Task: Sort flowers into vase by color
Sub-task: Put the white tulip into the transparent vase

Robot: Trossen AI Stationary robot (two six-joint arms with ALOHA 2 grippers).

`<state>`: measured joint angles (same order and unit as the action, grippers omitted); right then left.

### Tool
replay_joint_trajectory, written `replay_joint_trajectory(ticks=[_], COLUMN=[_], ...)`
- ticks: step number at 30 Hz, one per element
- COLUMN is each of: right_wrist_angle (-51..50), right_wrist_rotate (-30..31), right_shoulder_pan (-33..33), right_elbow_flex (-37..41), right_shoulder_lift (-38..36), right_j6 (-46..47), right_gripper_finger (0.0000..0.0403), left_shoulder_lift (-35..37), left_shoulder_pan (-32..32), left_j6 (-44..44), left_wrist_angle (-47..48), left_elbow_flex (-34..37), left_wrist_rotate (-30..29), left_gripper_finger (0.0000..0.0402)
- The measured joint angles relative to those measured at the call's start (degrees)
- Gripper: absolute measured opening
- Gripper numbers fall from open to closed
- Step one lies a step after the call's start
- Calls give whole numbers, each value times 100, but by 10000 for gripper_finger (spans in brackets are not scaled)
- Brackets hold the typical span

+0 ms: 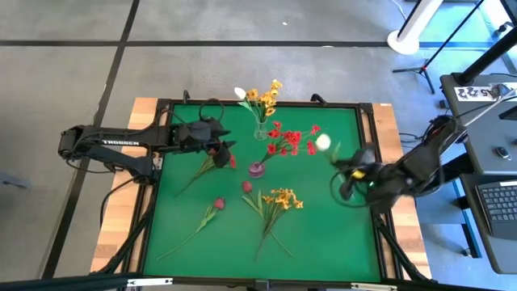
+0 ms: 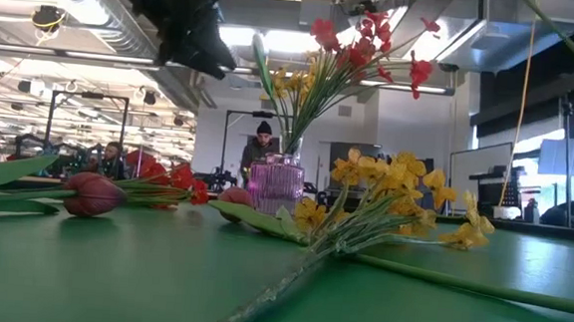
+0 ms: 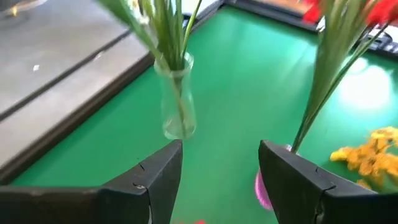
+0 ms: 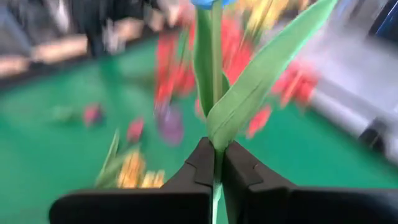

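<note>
My right gripper (image 1: 343, 166) (image 4: 216, 152) hangs above the table's right part, shut on a white-budded flower (image 1: 323, 142). My left gripper (image 1: 229, 147) (image 3: 221, 155) hovers open left of the two vases, holding nothing. The clear vase (image 1: 260, 131) (image 3: 177, 99) at the far middle holds yellow blossoms and a white bud (image 1: 240, 93). The purple vase (image 1: 257, 168) (image 2: 274, 185) holds red blossoms (image 1: 287, 139). On the mat lie a red cluster (image 1: 214, 162), two dark red buds (image 1: 218, 204) (image 1: 246, 187) and a yellow cluster (image 1: 281, 198). My right gripper pinches the white flower's green stem (image 4: 216, 134) between its two fingertips, just below where a long leaf (image 4: 267, 68) branches off. The fingers lie across the stem. The flower is lifted clear of the table, with its bud beyond the fingers toward the vases.
The green mat (image 1: 331, 234) is framed by a dark rail on a wooden table. A desk with a laptop (image 1: 501, 202) stands beyond the right edge. People show in the room behind the table in the low view (image 2: 263, 145).
</note>
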<state>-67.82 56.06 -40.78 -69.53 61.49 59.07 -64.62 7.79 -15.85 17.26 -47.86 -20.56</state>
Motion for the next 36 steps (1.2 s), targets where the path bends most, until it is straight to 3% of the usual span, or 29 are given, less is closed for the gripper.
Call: replay_joint_trajectory(ticks=[8,11,14,19,26,31,36], right_wrist_angle=[40,217,574,2029,4315,5570,6508], right_wrist_rotate=[2145,2409,2242,817,-2612,-4908,-5987], right_shoulder_pan=[794,1393,2039,3017,4260,5018,5420], right_elbow_flex=[-751,-758,-757,-757,-757,-757,-757], right_shoulder_lift=[-140,-135,-135,-85,134,446,931], right_j6=[-1933,-2632,-3357,-5130,-7420,-7828,-8058], right_gripper_finger=[4,4,4,3,3,3,3], left_shoulder_lift=[2,2,2,4,4,2,2], left_shoulder_pan=[7,7,7,38,315,489,593], left_j6=[743,1047,1380,1820,1851,1640,1783], left_wrist_angle=[-908,-1316,-2057,-3320,-3852,-4196,-4508], left_elbow_flex=[0,0,0,0,-2,-2,-2], left_wrist_rotate=[167,435,832,1479,1700,2177,2205], left_gripper_finger=[206,206,206,206,206,206,206])
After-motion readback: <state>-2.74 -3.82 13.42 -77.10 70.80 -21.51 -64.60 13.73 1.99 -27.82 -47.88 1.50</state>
